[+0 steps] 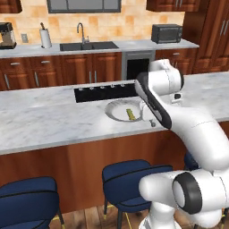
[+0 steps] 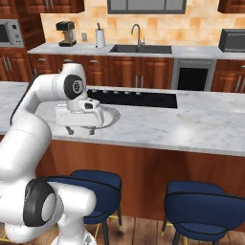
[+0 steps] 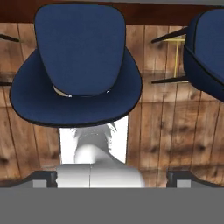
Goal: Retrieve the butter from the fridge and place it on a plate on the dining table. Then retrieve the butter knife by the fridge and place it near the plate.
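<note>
The butter (image 1: 130,114), a small yellow stick, lies on the round white-grey plate (image 1: 115,111) on the marble dining table (image 1: 44,118). My gripper (image 2: 81,129) hangs open just in front of the plate (image 2: 115,115), over the table's (image 2: 201,125) front edge, fingers pointing down with nothing between them. In the left base view my own forearm hides most of the gripper (image 1: 152,121), which sits right of the plate. The hand view looks straight down past the open gripper (image 3: 111,177) at the floor. The fridge and the butter knife are out of view.
Blue stools (image 1: 129,176) (image 2: 206,203) (image 3: 76,65) stand under the table's front edge on the wood floor. A black strip of knobs (image 1: 105,93) lies behind the plate. The back counter carries a sink (image 1: 88,45), microwave (image 1: 166,33) and coffee machine (image 1: 6,36).
</note>
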Controlling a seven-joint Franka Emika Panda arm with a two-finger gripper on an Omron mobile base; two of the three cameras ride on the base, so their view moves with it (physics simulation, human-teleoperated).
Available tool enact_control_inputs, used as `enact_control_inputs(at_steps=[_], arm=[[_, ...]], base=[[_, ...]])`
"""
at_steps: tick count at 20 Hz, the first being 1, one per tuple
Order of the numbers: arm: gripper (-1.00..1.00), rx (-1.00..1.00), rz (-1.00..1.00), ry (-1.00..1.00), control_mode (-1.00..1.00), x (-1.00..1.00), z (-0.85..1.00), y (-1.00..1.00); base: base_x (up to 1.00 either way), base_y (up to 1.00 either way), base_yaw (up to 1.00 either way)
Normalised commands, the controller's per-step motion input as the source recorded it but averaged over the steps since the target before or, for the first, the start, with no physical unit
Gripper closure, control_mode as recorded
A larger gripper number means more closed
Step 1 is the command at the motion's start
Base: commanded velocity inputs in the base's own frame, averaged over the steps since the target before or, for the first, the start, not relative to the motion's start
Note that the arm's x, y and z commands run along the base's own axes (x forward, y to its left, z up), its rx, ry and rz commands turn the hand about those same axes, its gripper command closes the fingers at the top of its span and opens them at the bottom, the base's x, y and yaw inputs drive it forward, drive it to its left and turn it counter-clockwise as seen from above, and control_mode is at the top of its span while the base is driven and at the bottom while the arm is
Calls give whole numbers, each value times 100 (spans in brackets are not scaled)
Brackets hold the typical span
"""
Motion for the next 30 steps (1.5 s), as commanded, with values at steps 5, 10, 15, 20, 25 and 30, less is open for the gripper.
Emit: enact_control_inputs(at_steps=[5,10,15,20,25,30], arm=[[-100,0,1,0,-100,-24,-13,-3],[-100,0,0,-1,-100,0,0,0],[-100,0,0,0,-100,0,0,0],[-100,0,0,0,100,0,0,0],[-100,0,0,0,100,0,0,0],[-100,0,0,0,100,0,0,0]], base=[[0,0,0],[0,0,0],[0,0,0],[0,0,0],[-2,0,0],[-37,-18,-33]])
